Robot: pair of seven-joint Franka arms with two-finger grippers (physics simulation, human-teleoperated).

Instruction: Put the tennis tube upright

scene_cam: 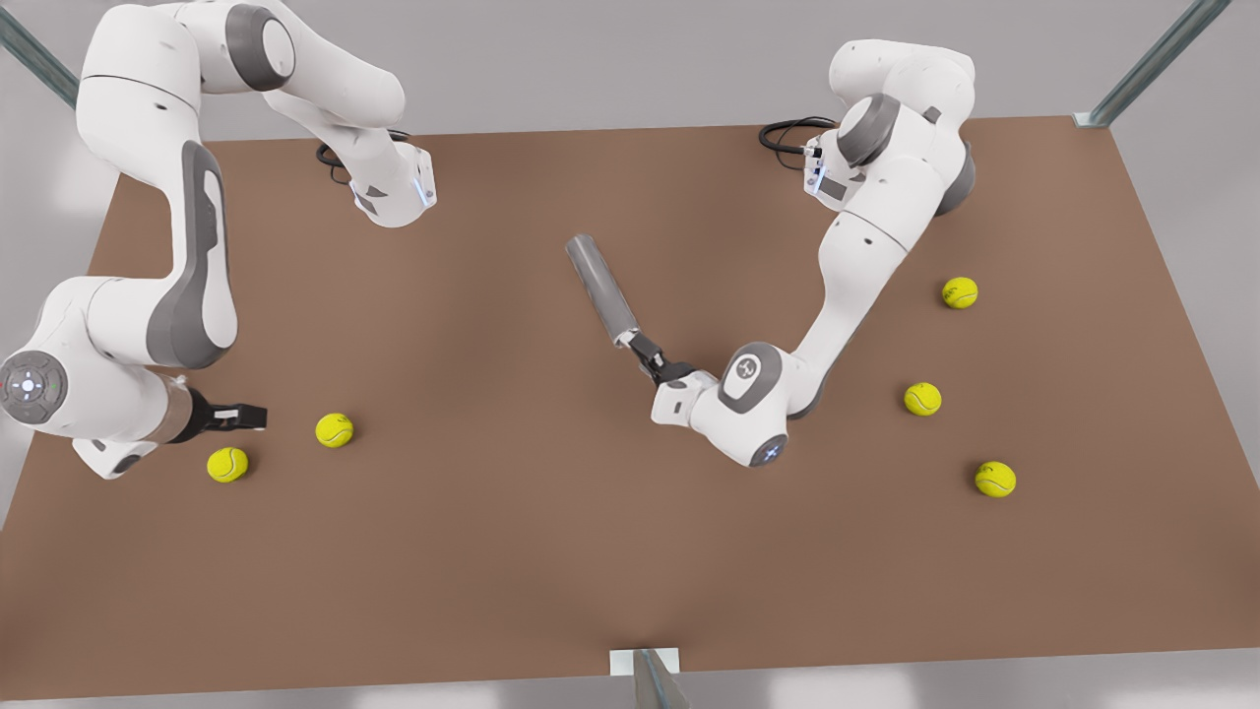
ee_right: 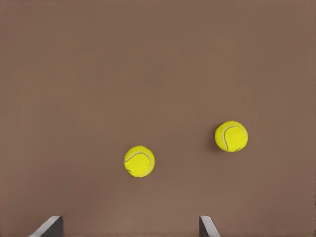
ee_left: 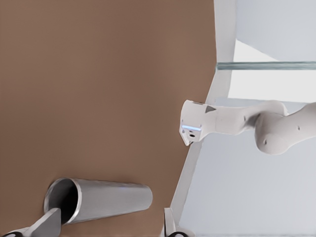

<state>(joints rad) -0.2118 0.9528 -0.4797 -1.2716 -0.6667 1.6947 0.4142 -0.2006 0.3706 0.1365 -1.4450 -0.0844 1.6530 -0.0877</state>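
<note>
The tennis tube (scene_cam: 602, 286) is a slim grey cylinder lying flat near the middle of the brown table (scene_cam: 512, 551). My left gripper (scene_cam: 640, 347) is on the arm at the front view's right and sits at the tube's nearer end. In the left wrist view the tennis tube (ee_left: 108, 200) shows its hollow end beside one finger (ee_left: 49, 222). The left gripper (ee_left: 108, 231) is open, its fingers spread wide. My right gripper (scene_cam: 254, 416), at the front view's left, waits high over the table. The right gripper (ee_right: 128, 231) is open with nothing between its fingers.
Two yellow tennis balls (scene_cam: 335, 430) (scene_cam: 227, 465) lie just ahead of the right gripper, the same balls (ee_right: 139, 161) (ee_right: 231, 136) in its wrist view. Three more balls (scene_cam: 960, 292) (scene_cam: 922, 399) (scene_cam: 995, 479) lie at the front view's right. The table's edge (ee_left: 197, 148) runs beyond the tube.
</note>
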